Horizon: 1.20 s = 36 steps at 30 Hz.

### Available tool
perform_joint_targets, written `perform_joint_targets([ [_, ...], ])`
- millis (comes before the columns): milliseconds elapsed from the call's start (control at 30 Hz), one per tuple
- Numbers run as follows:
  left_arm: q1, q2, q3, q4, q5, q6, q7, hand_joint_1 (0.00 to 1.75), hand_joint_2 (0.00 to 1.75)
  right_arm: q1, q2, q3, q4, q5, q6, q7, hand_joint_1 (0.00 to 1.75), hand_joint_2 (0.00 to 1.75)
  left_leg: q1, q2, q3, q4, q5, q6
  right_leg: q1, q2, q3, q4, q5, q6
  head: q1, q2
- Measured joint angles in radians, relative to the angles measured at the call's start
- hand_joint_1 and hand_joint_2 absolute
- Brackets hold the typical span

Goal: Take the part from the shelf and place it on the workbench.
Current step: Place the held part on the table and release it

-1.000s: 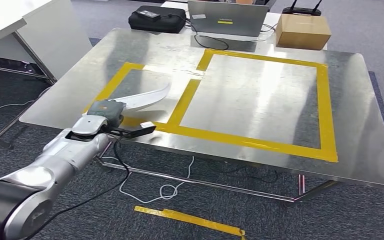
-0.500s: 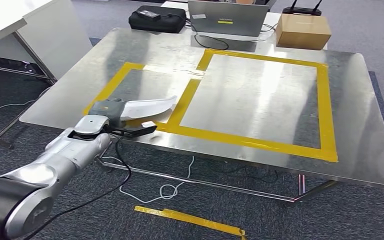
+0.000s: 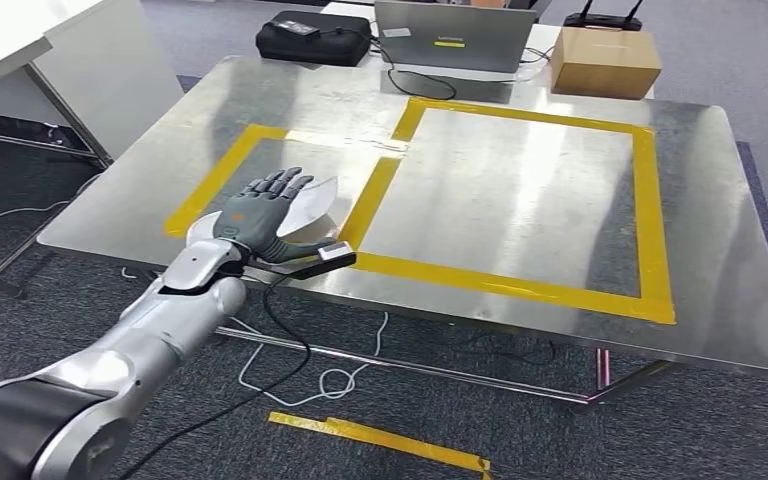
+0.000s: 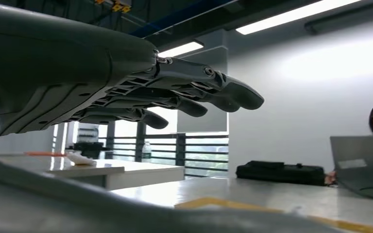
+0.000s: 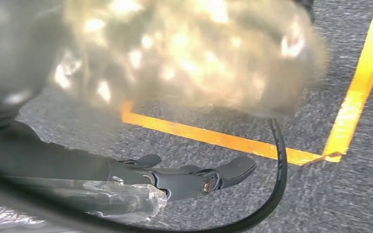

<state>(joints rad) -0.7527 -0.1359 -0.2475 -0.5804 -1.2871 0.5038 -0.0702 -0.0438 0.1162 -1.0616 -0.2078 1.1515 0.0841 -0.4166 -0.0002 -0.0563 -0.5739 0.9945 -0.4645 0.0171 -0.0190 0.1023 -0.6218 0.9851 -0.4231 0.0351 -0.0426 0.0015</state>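
the part (image 3: 312,203) is a thin, pale, whitish curved piece with a glossy surface. it lies on the shiny metal desk (image 3: 520,200), inside the smaller square marked with yellow tape (image 3: 222,170) near the desk's front left corner, close to the tape strip that divides it from the larger square. much of it is hidden under the left hand (image 3: 263,208), whose fingers are spread flat above it; whether they touch the part is unclear.
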Motion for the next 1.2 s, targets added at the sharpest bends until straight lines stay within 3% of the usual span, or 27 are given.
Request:
perform_joint_targets([
  [133, 0.114, 0.0, 0.002, -0.158, 0.043, 0.006, -0.033, 0.0, 0.0, 0.01, 0.004, -0.002, 0.001, -0.004, -0.004, 0.002, 0.0, 0.0, 0.0, 0.0, -0.001, 0.0, 0.0, 0.0, 0.0, -0.001, -0.001, 0.0, 0.0, -0.001, 0.0, 0.0],
  [400, 0.215, 0.007, 0.007, -0.327, 0.1, 0.01, -0.073, 0.0, 0.0, 0.013, 0.015, -0.007, 0.001, -0.021, -0.03, 0.013, 0.0, 0.0, 0.0, 0.0, -0.001, 0.0, 0.0, 0.0, 0.0, -0.001, -0.001, 0.0, 0.0, -0.001, 0.0, 0.0],
  [667, 0.598, 0.067, 0.018, -0.794, 0.285, 0.055, -0.201, 0.0, 0.0, 0.028, 0.044, -0.047, 0.001, -0.049, -0.047, 0.013, 0.0, 0.0, 0.0, 0.0, -0.001, 0.0, -0.004, -0.001, 0.0, 0.0, -0.002, 0.001, -0.005, -0.003, 0.0, 0.0],
  [833, 0.797, 0.097, 0.053, -0.977, 0.396, 0.103, -0.286, 0.0, 0.0, 0.035, 0.043, -0.068, 0.0, -0.051, -0.03, 0.006, 0.0, 0.0, -0.002, -0.001, -0.001, 0.0, -0.007, 0.0, -0.001, -0.001, -0.001, 0.001, -0.007, -0.002, 0.0, 0.0],
  [1000, 0.86, 0.113, 0.074, -1.045, 0.407, 0.105, -0.299, 0.0, 0.0, 0.034, 0.043, -0.078, -0.001, -0.051, -0.028, 0.006, 0.0, 0.0, -0.007, -0.002, -0.002, 0.002, -0.008, 0.005, -0.006, -0.003, 0.001, 0.0, -0.006, 0.002, 0.0, 0.0],
  [1133, 0.873, 0.117, 0.081, -1.071, 0.407, 0.105, -0.301, 0.0, 0.0, 0.035, 0.043, -0.079, -0.001, -0.051, -0.028, 0.006, 0.0, 0.0, -0.009, 0.0, 0.001, 0.002, -0.002, 0.016, -0.01, 0.002, 0.0, -0.003, -0.002, 0.013, -0.001, 0.0],
  [1200, 0.875, 0.117, 0.082, -1.08, 0.408, 0.105, -0.301, 0.0, 0.0, 0.036, 0.043, -0.082, -0.001, -0.051, -0.028, 0.005, 0.0, 0.0, -0.003, 0.011, 0.005, -0.008, 0.008, 0.024, -0.005, -0.021, -0.012, 0.016, -0.021, 0.017, 0.002, 0.0],
])
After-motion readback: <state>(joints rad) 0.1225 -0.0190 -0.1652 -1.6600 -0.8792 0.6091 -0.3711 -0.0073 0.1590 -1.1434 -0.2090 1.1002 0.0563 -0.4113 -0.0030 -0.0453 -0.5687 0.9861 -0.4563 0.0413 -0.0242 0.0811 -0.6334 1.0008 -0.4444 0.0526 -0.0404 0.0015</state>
